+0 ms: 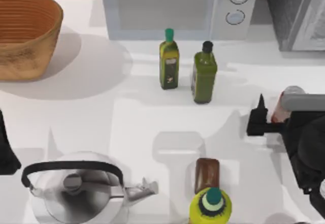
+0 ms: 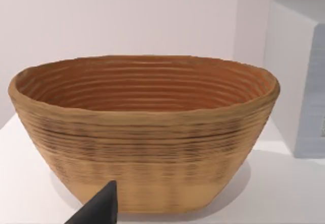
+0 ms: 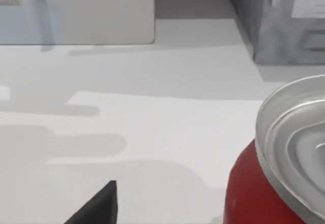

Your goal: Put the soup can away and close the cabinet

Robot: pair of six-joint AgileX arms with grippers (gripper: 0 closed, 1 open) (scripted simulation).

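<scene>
The soup can (image 1: 280,107), red with a silver top, stands near the table's right edge, in front of the cabinet. Up close, the soup can (image 3: 264,183) shows its metal lid. My right gripper (image 1: 274,113) is open at the can. One black finger (image 1: 259,116) stands just left of the can, and the other is hidden behind it. The dark grey speckled cabinet (image 1: 297,16) fills the back right corner, its pale panel set at an angle. In the right wrist view the cabinet (image 3: 284,26) lies beyond the can. My left gripper (image 1: 5,150) is parked open at the left edge.
A white microwave (image 1: 177,5) stands at the back centre, with two oil bottles (image 1: 169,61) (image 1: 204,74) before it. A wicker basket (image 1: 25,31) sits back left. A steel kettle (image 1: 76,193), a brown jar (image 1: 206,174) and a yellow bottle (image 1: 210,206) line the front.
</scene>
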